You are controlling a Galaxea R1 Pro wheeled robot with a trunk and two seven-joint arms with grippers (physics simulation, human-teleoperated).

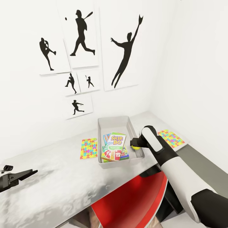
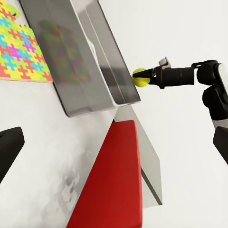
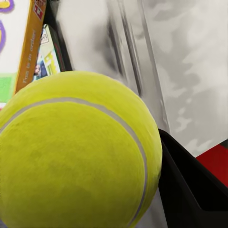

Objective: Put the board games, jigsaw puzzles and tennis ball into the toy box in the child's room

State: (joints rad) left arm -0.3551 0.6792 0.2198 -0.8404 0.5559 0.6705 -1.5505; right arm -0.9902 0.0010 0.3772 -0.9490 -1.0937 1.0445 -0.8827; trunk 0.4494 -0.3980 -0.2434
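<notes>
The grey toy box sits on the pale speckled table against the wall. Board games lie stacked inside it, a green-and-white one on top. My right gripper is shut on the yellow tennis ball, holding it just over the box's right wall. The right wrist view has the tennis ball up close, with the board games behind it. One jigsaw puzzle lies left of the box, another jigsaw puzzle to its right. My left gripper hovers open over the table's near left, away from everything.
A red chair is tucked under the table's front edge below the box. White walls meet in a corner behind the table, with black silhouette pictures on the left wall. The left wrist view has the toy box and the red chair.
</notes>
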